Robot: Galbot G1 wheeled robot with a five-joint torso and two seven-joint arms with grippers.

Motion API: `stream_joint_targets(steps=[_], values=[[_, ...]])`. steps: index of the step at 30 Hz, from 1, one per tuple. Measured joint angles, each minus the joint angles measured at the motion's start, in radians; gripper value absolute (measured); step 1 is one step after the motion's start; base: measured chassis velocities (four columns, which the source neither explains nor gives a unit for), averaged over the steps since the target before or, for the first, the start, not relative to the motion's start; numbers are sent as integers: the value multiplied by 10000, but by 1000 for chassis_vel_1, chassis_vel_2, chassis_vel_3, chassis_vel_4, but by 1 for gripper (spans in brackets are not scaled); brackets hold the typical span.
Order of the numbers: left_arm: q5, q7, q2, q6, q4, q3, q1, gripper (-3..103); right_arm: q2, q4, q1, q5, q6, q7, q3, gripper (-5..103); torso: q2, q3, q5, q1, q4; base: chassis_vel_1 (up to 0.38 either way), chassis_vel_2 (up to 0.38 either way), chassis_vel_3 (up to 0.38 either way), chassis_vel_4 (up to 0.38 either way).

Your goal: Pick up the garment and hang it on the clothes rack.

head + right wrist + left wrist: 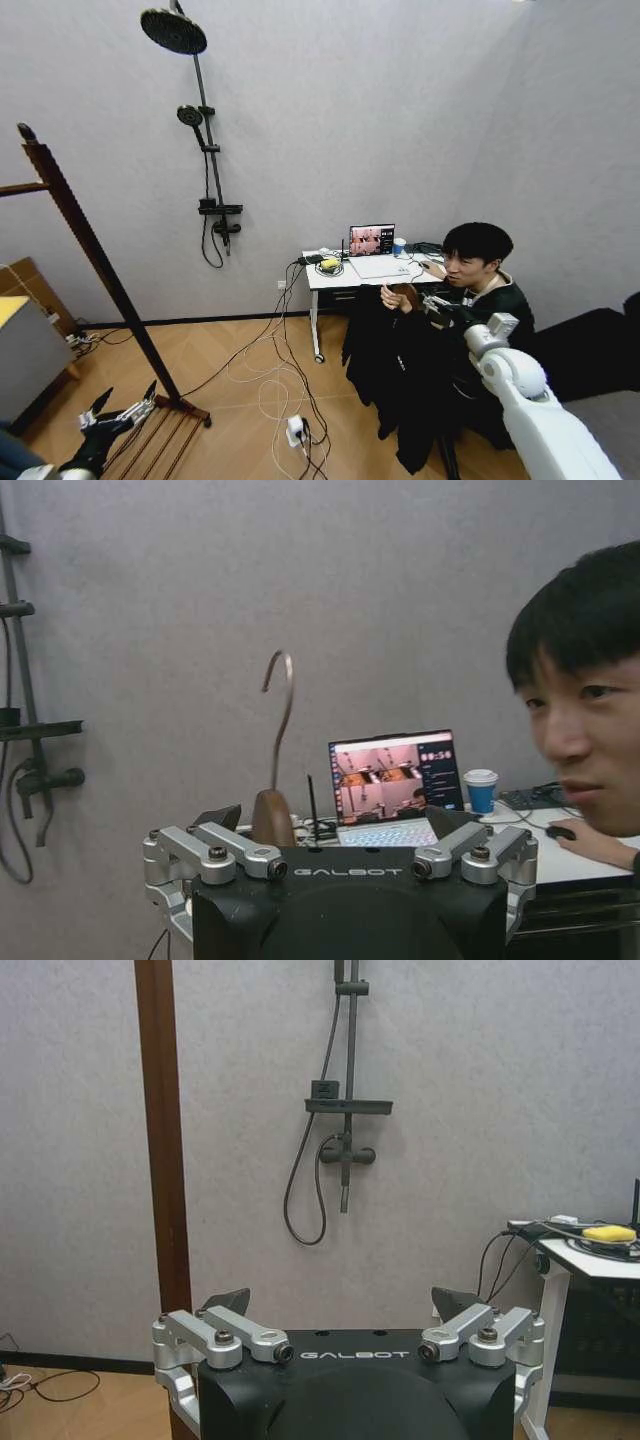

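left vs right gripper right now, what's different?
Left gripper sits low by the clothes rack foot, nothing between its open fingers. Right gripper is raised at the garment, whose hanger stands between its open fingers while a person's hand holds the hanger. Both are open.

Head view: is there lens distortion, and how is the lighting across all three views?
Head view: wide-angle bending, the clothes rack post leans and the shower fixture tilts; soft even light. Left wrist view: straight lines, flat light, left end effector sharp. Right wrist view: the hanger hook is crisp against the wall, with no glare.
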Motion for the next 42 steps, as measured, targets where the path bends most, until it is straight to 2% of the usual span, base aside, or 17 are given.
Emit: stream_joint_targets(steps=[7,9,11,12,15,16,18,21,22,24,26,27,31,42], values=[[0,0,0,0,0,0,0,100,15,-462,479,-581,217,-443,-781,101,0,0,-2,0,0,0,0,0,0],[0,0,0,0,0,0,-1,100,17,-543,551,-641,240,-448,-839,97,0,0,-1,0,0,0,0,0,0],[0,0,0,-1,0,0,-1,100,45,-799,827,-911,326,-441,-1062,88,0,0,-2,0,2,0,0,0,0],[0,0,0,-1,0,0,-1,100,45,-799,827,-911,326,-441,-1062,88,0,0,-2,0,2,0,0,0,0],[0,0,0,0,0,0,0,100,74,-798,847,-1046,384,-407,-1146,71,1,0,-2,0,0,0,0,0,0],[0,0,0,0,0,0,0,100,74,-798,847,-1046,384,-407,-1146,71,1,0,-2,0,0,0,0,0,0],[0,0,0,0,0,0,0,100,84,-730,825,-1054,404,-387,-1174,60,2,-1,-2,-1,1,0,0,0,0],[0,0,0,0,0,0,0,100,99,-694,814,-1053,411,-354,-1178,54,2,0,-2,-1,0,0,0,0,0],[0,0,0,0,0,0,0,100,115,-625,790,-1031,411,-298,-1179,43,1,0,-2,-1,0,0,0,0,0],[0,0,0,0,0,0,0,100,122,-581,769,-1019,410,-280,-1178,43,1,0,-2,-1,0,0,0,0,0],[0,0,0,0,0,0,0,100,126,-506,728,-994,400,-256,-1153,32,1,-1,-2,-1,0,0,0,0,0],[0,0,0,0,0,0,0,100,126,-506,728,-994,400,-256,-1153,32,1,-1,-2,-1,0,0,0,0,0],[0,0,0,0,0,0,-1,100,89,-371,669,-942,357,-209,-1078,10,1,-1,-1,-1,3,0,0,0,0],[0,0,0,0,0,0,0,100,27,-63,567,-806,286,-93,-930,9,1,-1,0,-1,0,0,0,0,0]])
